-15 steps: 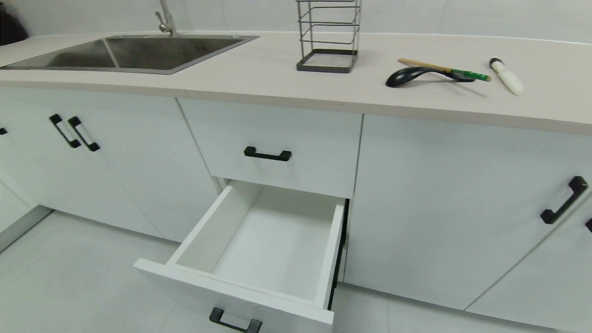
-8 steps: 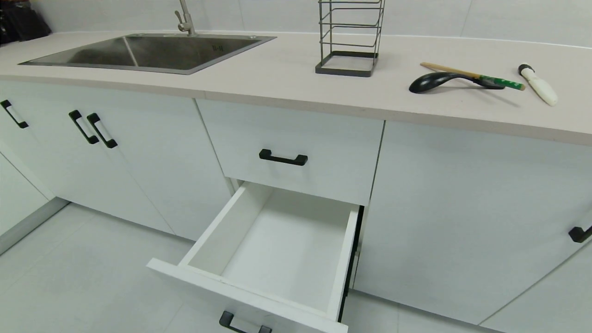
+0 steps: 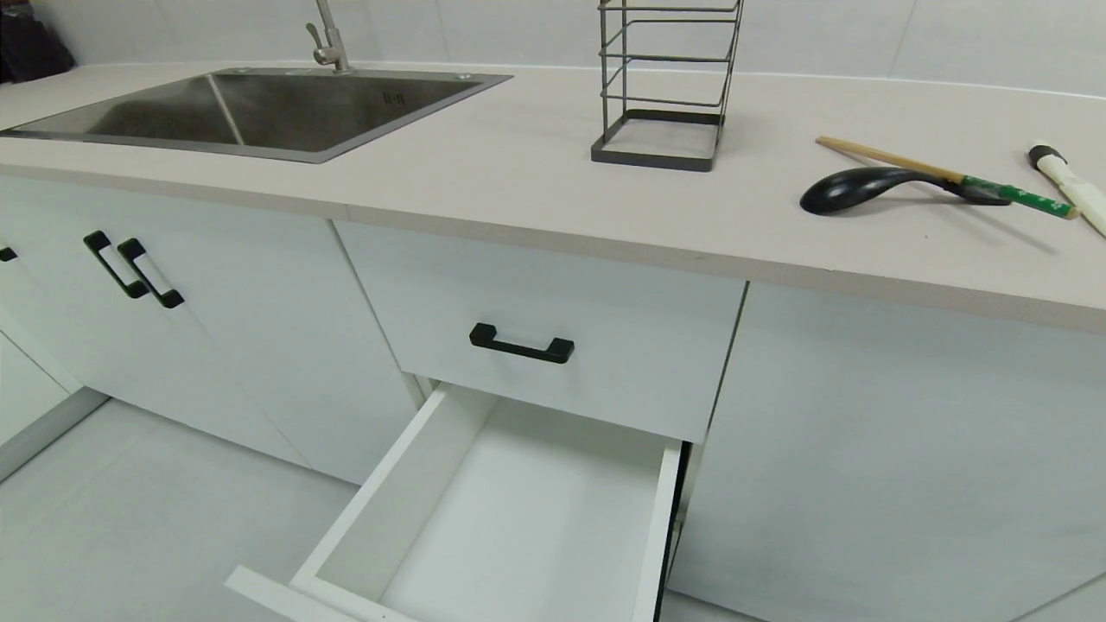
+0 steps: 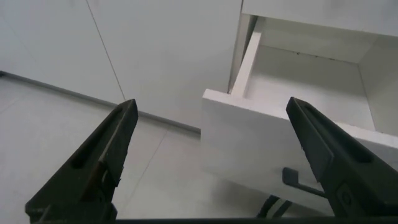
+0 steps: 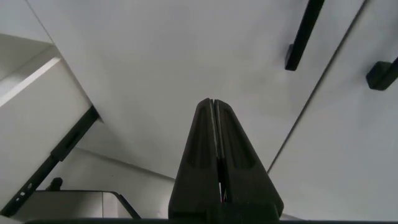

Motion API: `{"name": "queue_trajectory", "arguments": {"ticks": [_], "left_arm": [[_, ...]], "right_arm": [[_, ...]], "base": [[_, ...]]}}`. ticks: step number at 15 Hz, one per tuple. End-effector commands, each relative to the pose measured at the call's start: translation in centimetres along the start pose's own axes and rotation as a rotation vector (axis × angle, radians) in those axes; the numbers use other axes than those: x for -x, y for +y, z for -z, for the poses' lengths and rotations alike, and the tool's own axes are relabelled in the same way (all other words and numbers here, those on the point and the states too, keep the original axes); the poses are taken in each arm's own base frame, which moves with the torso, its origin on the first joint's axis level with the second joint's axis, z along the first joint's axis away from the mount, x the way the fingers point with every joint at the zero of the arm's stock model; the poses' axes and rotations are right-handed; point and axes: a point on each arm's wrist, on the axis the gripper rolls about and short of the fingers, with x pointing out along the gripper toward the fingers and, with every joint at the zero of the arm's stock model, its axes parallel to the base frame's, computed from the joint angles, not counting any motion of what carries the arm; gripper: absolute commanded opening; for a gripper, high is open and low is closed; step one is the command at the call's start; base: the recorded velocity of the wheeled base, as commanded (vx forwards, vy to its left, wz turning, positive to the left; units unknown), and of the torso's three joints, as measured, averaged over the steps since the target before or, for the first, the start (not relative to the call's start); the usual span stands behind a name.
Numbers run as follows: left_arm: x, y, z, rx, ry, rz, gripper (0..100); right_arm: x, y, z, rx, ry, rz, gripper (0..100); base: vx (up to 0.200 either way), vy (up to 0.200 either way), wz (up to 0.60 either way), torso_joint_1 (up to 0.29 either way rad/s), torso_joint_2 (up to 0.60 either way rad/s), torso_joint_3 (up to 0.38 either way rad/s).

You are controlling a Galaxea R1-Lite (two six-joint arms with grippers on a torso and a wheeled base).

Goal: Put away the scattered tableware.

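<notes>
On the right of the beige counter (image 3: pixel 536 181) lie a black ladle (image 3: pixel 864 187), wooden chopsticks with green ends (image 3: pixel 946 175) resting across its handle, and a white utensil with a black cap (image 3: pixel 1071 186) at the view's edge. Below the counter the lower white drawer (image 3: pixel 510 527) stands pulled out with nothing in it. My left gripper (image 4: pixel 211 109) is open, low in front of that drawer's front panel (image 4: pixel 261 149). My right gripper (image 5: pixel 214 106) is shut on nothing, facing the white cabinet door (image 5: pixel 186 56) beside the drawer.
A black wire rack (image 3: pixel 665 86) stands mid-counter. A steel sink (image 3: pixel 259 104) with a tap (image 3: pixel 328 39) is at the left. The upper drawer (image 3: pixel 553 328) is closed. Black handles (image 3: pixel 134 269) mark the left cabinet doors. Pale floor tiles (image 3: pixel 130 518) spread below.
The whole head view has shifted: the counter and drawers sit lower and larger in the picture now, so the camera has moved closer. Nothing on the counter has moved.
</notes>
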Motion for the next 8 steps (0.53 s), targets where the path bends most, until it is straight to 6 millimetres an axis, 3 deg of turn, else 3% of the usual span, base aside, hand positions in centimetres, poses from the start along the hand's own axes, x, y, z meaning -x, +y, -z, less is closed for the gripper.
{"name": "queue_trajectory", "arguments": {"ticks": [1, 8], "left_arm": [[-0.01, 0.00, -0.04, 0.001, 0.001, -0.001, 100], [-0.02, 0.00, 0.00, 0.001, 0.002, -0.001, 100]], "right_arm": [[-0.01, 0.00, 0.00, 0.001, 0.001, -0.001, 0], [-0.01, 0.00, 0.00, 0.004, 0.001, -0.001, 0]], "base": [[0.000, 0.000, 0.00, 0.000, 0.00, 0.000], [0.000, 0.000, 0.00, 0.000, 0.00, 0.000]]}}
